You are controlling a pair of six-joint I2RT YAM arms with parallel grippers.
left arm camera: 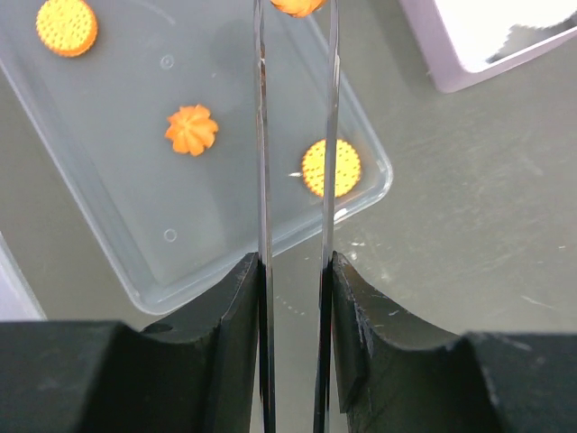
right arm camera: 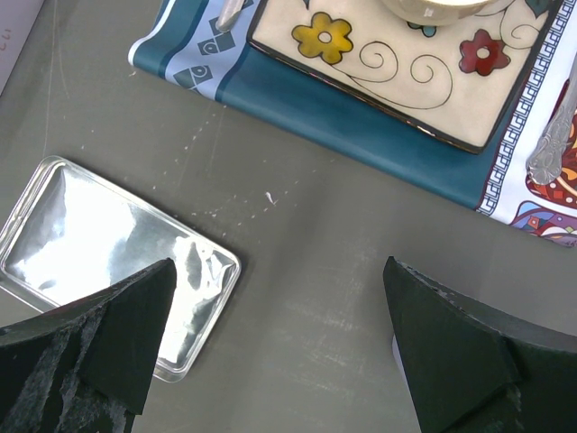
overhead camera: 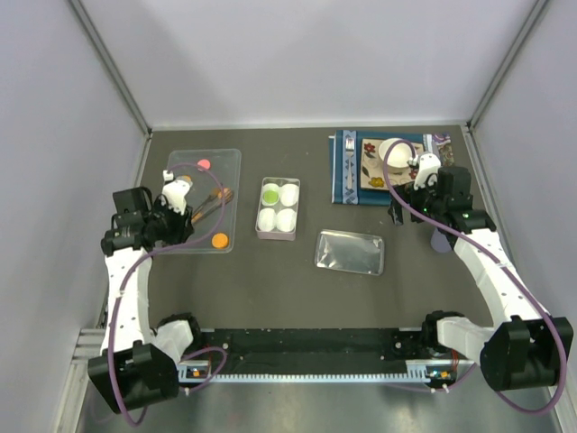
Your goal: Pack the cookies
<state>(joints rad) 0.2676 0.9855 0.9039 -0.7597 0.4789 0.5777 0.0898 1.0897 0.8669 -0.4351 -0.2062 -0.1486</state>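
Orange round cookie (left arm camera: 297, 4) pinched between thin metal tweezers (left arm camera: 261, 135) clamped in the left gripper (left arm camera: 296, 271), task judged barely begun: one green round cookie (overhead camera: 270, 192) lodged in the white four-cup box (overhead camera: 278, 236) ahead-right, others waiting on the clear plastic tray (left arm camera: 108, 180) beneath, rim close; right gripper (right arm camera: 278, 280) spread wide, empty, room around.

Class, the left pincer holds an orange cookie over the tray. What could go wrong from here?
1. The orange cookie sits only at the very tips of the left pincer, between thin blades, so it may slip and drop into the clear tray.
2. The box has small cups, one holding a green cookie; a slightly off release could hit a rim.
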